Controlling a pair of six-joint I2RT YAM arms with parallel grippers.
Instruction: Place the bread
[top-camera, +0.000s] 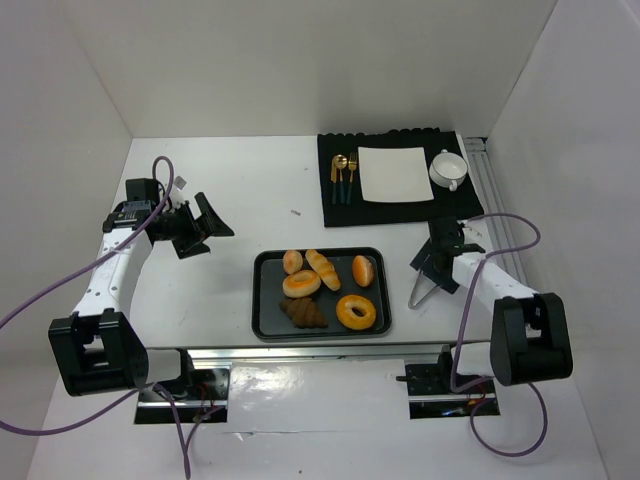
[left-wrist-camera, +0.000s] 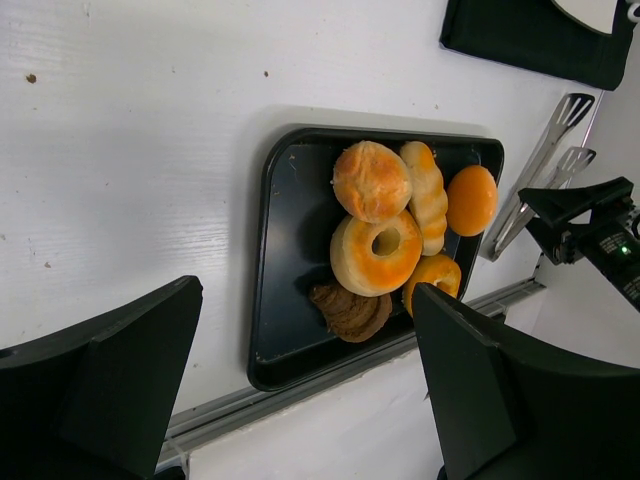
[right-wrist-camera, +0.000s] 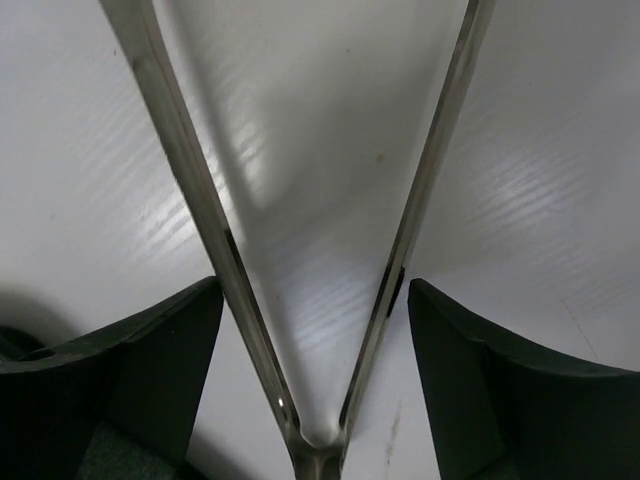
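Observation:
A dark tray (top-camera: 267, 322) in the middle of the table holds several breads: a round bun (top-camera: 292, 261), a long roll (top-camera: 322, 268), an orange bun (top-camera: 364, 270), a glazed donut (top-camera: 301, 283), a ring donut (top-camera: 355, 312) and a brown croissant (top-camera: 303, 313). The left wrist view shows the tray (left-wrist-camera: 285, 300) and donut (left-wrist-camera: 376, 252). My left gripper (top-camera: 200, 228) is open and empty, left of the tray. My right gripper (top-camera: 435, 262) is low over metal tongs (top-camera: 420, 290). Its open fingers straddle the tongs' two arms (right-wrist-camera: 405, 250) near the hinge.
A black mat (top-camera: 340, 150) at the back right carries a white plate (top-camera: 395, 174), a white cup (top-camera: 448, 168) and gold cutlery (top-camera: 345, 175). White walls enclose the table on three sides. A metal rail (top-camera: 490, 180) runs along the right edge.

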